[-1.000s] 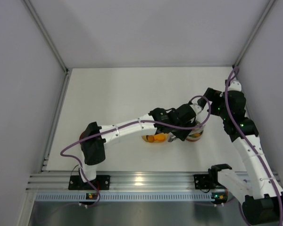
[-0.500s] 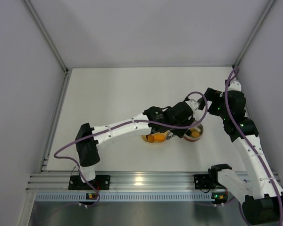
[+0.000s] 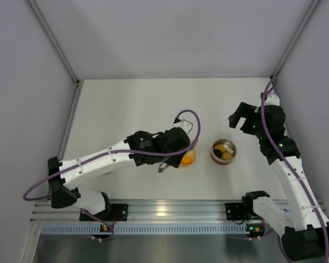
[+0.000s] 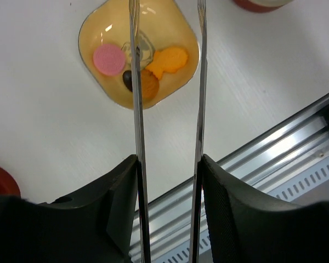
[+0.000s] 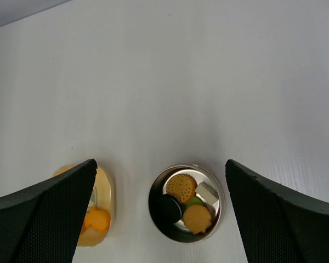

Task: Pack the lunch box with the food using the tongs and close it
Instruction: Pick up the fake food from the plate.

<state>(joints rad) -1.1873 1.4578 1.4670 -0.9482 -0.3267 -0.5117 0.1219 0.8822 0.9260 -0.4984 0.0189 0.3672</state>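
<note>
A: Confirm state of the left hand [image 4: 169,161].

B: Clamped across both arms of the tongs [image 4: 199,109], partway along, with tips spread above the yellow dish [image 4: 167,24] and gripping nothing. Read the right hand [image 5: 160,161] as released, fingers wide, hovering over the lunch box [image 5: 186,166].

A: Locate the task items.

B: Lunch box toward the near edge of the surface [image 3: 126,104], right of centre, open, with several food pieces [image 5: 181,187] inside. Dish near it on the left, holding a pink disc [image 4: 109,59], an orange piece [image 4: 172,60] and a dark bit [image 4: 128,80]. Lid [image 4: 1,179] left of the dish, well apart from the box.

A: State handling.

B: Treat pieces as light, hard and probably slick; pinch flat ones across their edges, squeezing gently to avoid flicking them off the thin springy tips. Take the lid by its rim; expect a light, rigid part needing square seating on the box.
</note>
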